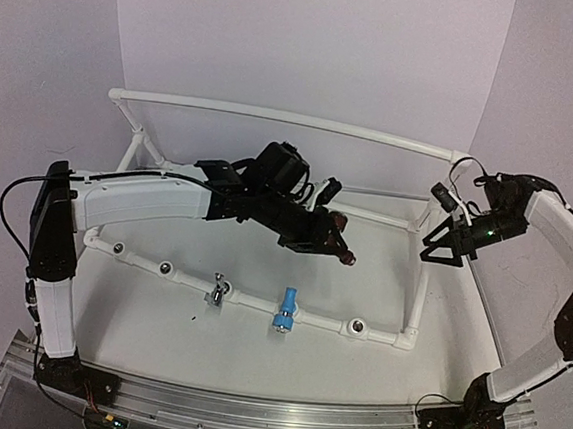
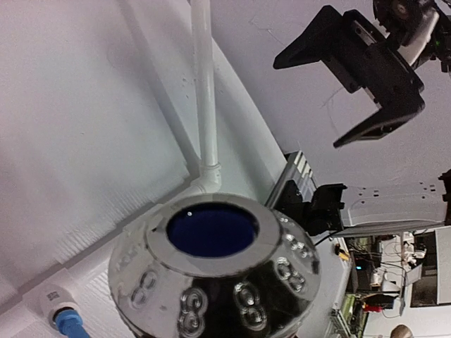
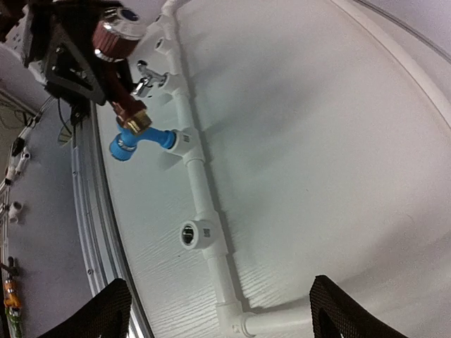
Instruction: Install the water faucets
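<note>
The white table (image 1: 253, 362) carries a white plastic pipe frame (image 1: 275, 115) with round sockets, its front rail running across the table from left to right. The left arm (image 1: 147, 202) reaches from its base over the frame towards the middle, and the right arm (image 1: 565, 239) bends in from the right side. The left pincer (image 1: 333, 239) is closed narrowly on the dark red-brown faucet (image 1: 347, 258) with a knob, holding it in the air behind the front rail and apart from it. In the left wrist view the faucet's shiny silver rounded end (image 2: 211, 289) fills the lower part, with a dark blue round centre facing the camera. The right pincer (image 1: 442, 250) hangs near the frame's right post, its jaws wide with nothing between them. Its two black fingertips (image 3: 106, 313) stand well apart at the bottom of the right wrist view. The light blue faucet (image 1: 284, 311) sits in a socket on the front rail, and the small grey metal faucet (image 1: 218, 291) sits on the same rail just to its left. To the right of the blue one, an open round socket (image 1: 357, 327) shows near the frame's corner
</note>
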Available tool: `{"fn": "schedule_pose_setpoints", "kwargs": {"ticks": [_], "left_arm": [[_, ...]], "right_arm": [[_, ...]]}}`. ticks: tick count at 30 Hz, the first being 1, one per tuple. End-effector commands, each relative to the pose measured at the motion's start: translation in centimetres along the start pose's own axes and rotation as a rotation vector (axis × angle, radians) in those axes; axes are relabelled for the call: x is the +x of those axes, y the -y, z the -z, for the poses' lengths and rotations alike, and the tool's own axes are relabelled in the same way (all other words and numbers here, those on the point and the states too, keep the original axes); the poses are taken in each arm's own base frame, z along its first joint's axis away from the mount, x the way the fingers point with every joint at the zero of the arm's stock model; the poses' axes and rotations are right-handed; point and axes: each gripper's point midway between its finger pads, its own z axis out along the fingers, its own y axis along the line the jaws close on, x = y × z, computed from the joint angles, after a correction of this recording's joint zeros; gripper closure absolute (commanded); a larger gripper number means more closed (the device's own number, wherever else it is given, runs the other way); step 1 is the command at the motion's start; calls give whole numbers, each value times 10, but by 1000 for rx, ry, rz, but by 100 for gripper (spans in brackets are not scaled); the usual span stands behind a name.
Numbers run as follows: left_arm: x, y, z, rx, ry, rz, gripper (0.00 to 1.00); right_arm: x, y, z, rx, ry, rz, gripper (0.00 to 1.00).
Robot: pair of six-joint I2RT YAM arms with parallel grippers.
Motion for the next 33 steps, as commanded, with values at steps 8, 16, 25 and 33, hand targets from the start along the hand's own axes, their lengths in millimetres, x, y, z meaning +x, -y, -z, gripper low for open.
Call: {"fn": "schedule_pose_setpoints", "kwargs": {"ticks": [8,16,25,33], "left_arm": [[-7,51,-5,267,-33,57,100],[-6,56,-8,301,-52,58,99],[-5,55,-7,305,-49,63,99],[-5,57,-6,309,-49,60,98]], "right_arm": [[-51,-79,-42,-45,61,324,23],[-48,-88,-70,-48,23,360,30],[-44,-95,-94,-46,-31,403,35],[-33,-95,-107,-45,-70,415,46]]}}
